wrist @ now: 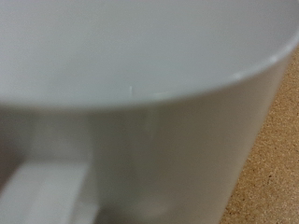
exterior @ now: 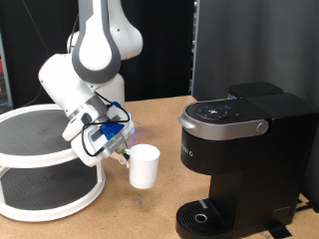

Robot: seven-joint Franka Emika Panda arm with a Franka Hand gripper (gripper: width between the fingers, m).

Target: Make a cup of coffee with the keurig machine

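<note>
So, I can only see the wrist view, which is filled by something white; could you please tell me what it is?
Observer: It is the cup, a small white mug seen close up.
Operator: Thank you, where is the hand?
Observer: The hand is at the cup's side, towards the exterior view's left.
Operator: And where is the keurig machine?
Observer: The keurig machine stands towards the exterior view's right, and its drip tray has no cup on it.
</note>
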